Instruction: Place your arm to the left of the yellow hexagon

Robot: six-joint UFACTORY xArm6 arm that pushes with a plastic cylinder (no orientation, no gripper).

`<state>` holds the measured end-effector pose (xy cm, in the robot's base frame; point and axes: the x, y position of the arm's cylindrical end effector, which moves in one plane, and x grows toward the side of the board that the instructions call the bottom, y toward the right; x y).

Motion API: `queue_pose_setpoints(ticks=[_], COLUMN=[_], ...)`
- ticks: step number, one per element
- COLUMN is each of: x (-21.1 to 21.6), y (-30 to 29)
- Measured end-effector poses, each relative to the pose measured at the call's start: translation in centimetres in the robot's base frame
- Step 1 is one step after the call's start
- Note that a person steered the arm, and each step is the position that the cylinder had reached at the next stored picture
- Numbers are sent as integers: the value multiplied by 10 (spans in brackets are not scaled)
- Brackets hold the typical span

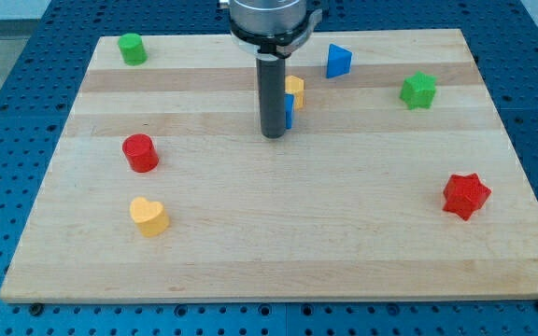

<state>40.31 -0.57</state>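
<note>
My tip [272, 135], a bare rod with nothing to open or close, rests just to the view's left of the yellow hexagon [296, 91], largely hiding a blue block [290, 111] beside it, so the task looks about met.

The rod hides the left edge of a yellow hexagon [296, 90] and most of a blue block [290, 111] near the worktop's [250, 233] far edge, so the blue one's shape can't be told. The arm's housing [274, 19] is cut off by the view's top.
</note>
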Motion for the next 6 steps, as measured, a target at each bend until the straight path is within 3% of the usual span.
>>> queue_pose_setpoints(ticks=[3,4,5,6], x=[-7,-10,-23,-66], y=[13,-15,-48,-47])
